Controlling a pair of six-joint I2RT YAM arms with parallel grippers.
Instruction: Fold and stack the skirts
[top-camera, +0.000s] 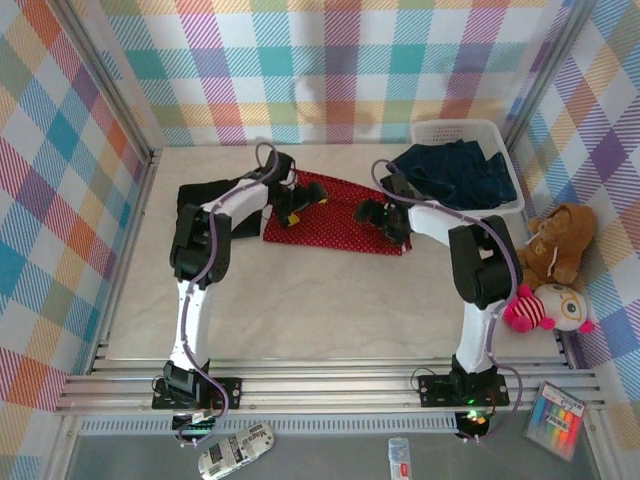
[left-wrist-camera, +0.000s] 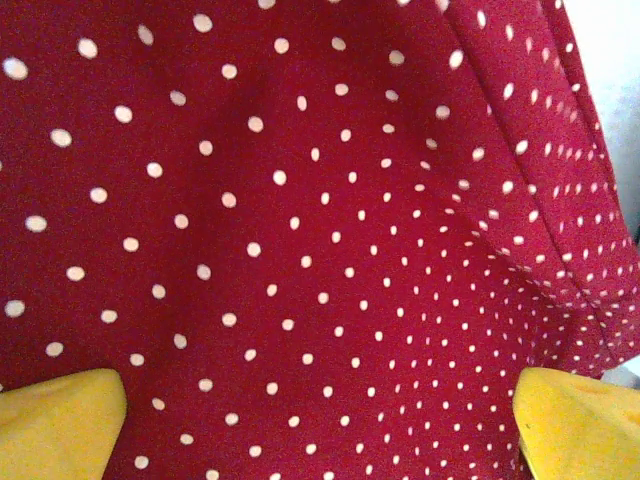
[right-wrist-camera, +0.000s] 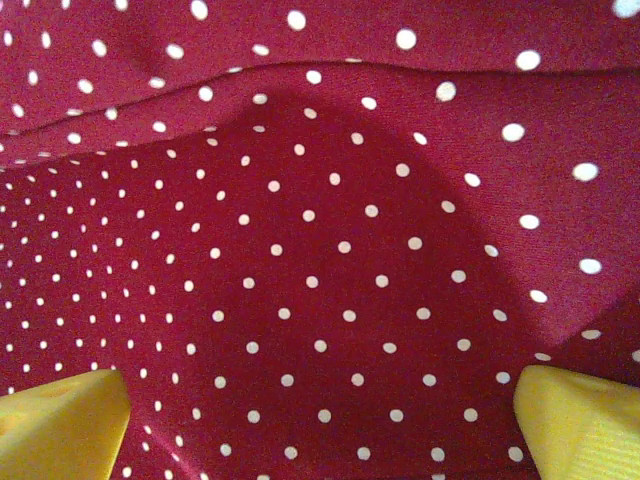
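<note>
The red skirt with small white dots (top-camera: 335, 215) lies spread flat in the middle of the table. My left gripper (top-camera: 295, 205) hangs over its left end and my right gripper (top-camera: 385, 220) over its right end. In the left wrist view the yellow fingertips (left-wrist-camera: 60, 425) stand far apart with the red cloth (left-wrist-camera: 300, 220) beneath them and nothing pinched, so my left gripper (left-wrist-camera: 320, 430) is open. My right gripper (right-wrist-camera: 320, 430) is open in the same way above the dotted cloth (right-wrist-camera: 330, 260). A black skirt (top-camera: 195, 200) lies at the left. Dark blue denim skirts (top-camera: 455, 172) sit in the basket.
The white mesh basket (top-camera: 455, 127) stands at the back right. A brown teddy bear (top-camera: 560, 240) and a pink and white plush toy (top-camera: 545, 305) sit against the right wall. Checked walls close off the left, back and right sides.
</note>
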